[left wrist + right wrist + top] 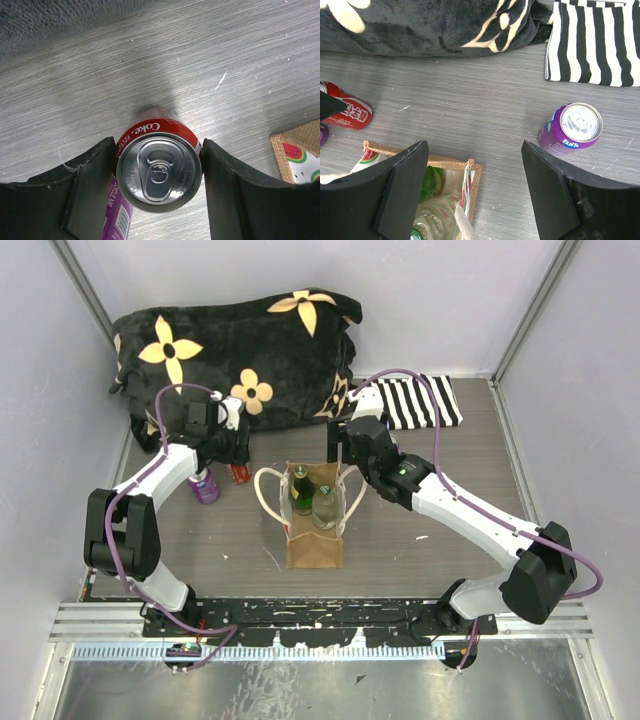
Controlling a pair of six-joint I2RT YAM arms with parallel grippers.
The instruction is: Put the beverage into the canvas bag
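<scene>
A red Coke can (159, 172) stands upright between the fingers of my left gripper (158, 146), which is shut on it from both sides. In the top view the can (240, 475) is left of the canvas bag (313, 538), under my left gripper (236, 452). The tan bag stands open with a green bottle (301, 488) and a clear bottle (324, 506) inside. My right gripper (340, 447) is open and empty above the bag's far right corner (470, 167). The bag's printed corner shows in the left wrist view (300, 155).
A purple can (204, 485) stands just left of the Coke can, and it shows in the left wrist view (118, 216). A purple Fanta can (571, 128) stands right of the bag. A black flowered blanket (235, 345) and a striped cloth (420, 400) lie at the back.
</scene>
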